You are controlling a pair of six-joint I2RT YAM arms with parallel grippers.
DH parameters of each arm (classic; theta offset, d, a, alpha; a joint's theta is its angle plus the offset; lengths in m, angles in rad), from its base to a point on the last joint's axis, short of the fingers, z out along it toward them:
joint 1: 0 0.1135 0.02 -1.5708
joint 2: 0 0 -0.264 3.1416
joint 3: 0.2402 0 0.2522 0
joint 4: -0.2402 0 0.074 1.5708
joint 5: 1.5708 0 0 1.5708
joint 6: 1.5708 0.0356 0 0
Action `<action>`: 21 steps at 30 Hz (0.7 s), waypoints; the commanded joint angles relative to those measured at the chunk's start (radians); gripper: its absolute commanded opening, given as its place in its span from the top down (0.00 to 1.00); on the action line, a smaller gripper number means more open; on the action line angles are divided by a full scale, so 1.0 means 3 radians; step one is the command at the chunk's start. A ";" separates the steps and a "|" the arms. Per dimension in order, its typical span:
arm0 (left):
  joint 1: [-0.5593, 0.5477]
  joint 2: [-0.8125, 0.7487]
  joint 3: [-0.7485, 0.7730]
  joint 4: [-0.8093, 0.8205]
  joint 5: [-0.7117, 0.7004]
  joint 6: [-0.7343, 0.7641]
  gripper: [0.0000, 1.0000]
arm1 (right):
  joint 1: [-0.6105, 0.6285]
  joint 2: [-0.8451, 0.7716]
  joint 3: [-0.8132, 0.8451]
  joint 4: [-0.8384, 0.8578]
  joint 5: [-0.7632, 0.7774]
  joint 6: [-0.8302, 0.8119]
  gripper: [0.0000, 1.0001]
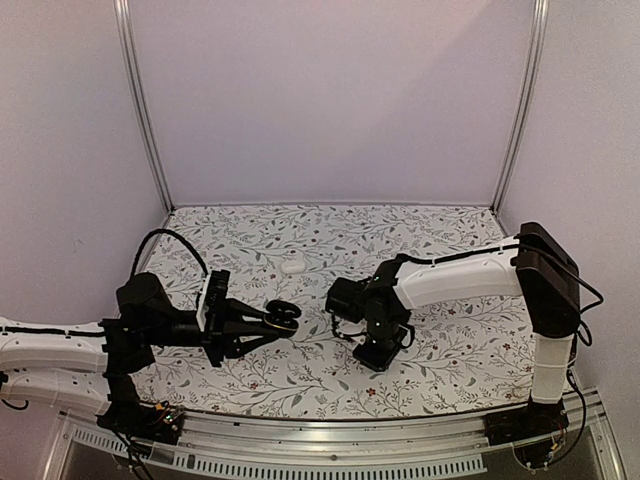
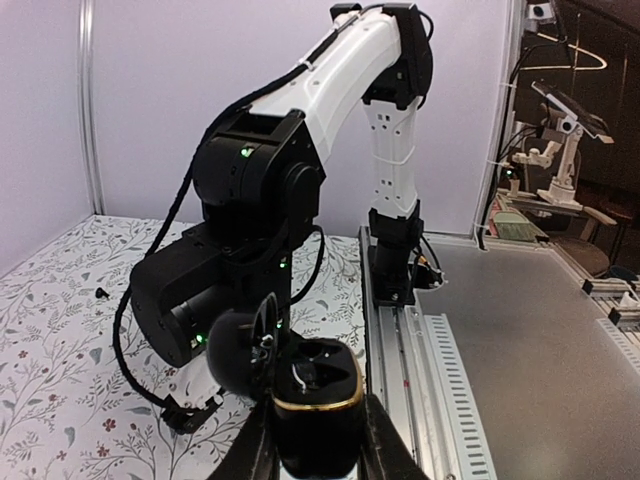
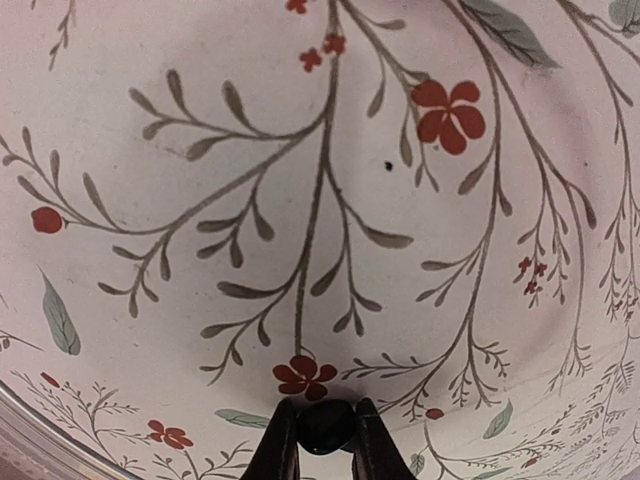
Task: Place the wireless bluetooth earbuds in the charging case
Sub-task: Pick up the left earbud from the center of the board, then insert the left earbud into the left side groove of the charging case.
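While the left gripper (image 2: 316, 452) clamps the black charging case (image 2: 318, 400), lid (image 2: 238, 352) hinged open and mouth upward, we cannot tell what lies inside. To its right, the right gripper (image 3: 322, 446) pinches one earbud (image 3: 325, 422) just above the floral table (image 3: 300, 200), its long axis too small to judge.

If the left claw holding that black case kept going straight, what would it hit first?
The left gripper would probably hit the right arm's wrist first, just beyond its charging case; depth is unclear.
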State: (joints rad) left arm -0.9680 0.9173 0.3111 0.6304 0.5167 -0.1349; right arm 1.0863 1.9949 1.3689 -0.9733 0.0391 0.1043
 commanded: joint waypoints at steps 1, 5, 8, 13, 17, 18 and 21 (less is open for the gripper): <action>-0.0011 0.0026 -0.0021 0.0066 -0.0075 0.0053 1.00 | 0.0004 -0.0065 0.0030 0.0215 -0.0096 -0.0032 0.94; -0.0011 0.0022 -0.0115 0.0206 -0.0198 0.0067 1.00 | -0.0079 -0.0233 -0.0010 0.0476 -0.0248 0.0011 0.94; -0.0010 0.0001 -0.0167 0.0276 -0.0388 0.0113 1.00 | -0.0169 -0.0457 -0.0068 0.0744 -0.0350 0.0046 0.95; -0.0008 0.0006 -0.0223 0.0460 -0.0603 0.0265 1.00 | -0.0284 -0.0943 -0.0110 0.1299 -0.0404 0.0127 0.96; -0.0007 0.0067 -0.0091 0.0396 -0.0661 0.0360 1.00 | -0.0338 -0.1373 -0.0195 0.1806 -0.0557 0.0235 0.96; -0.0009 0.0079 -0.0067 0.0404 -0.0672 0.0381 1.00 | -0.0338 -0.1492 -0.0231 0.1959 -0.0609 0.0270 0.96; -0.0009 0.0097 -0.0059 0.0537 -0.0777 0.0426 1.00 | -0.0336 -0.1835 -0.0473 0.2539 -0.0828 0.0451 0.97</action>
State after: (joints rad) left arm -0.9680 0.9390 0.2623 0.7212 0.3363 -0.0483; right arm 0.9848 1.5654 1.3052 -0.4786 -0.1120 0.1661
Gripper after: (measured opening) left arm 0.218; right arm 0.138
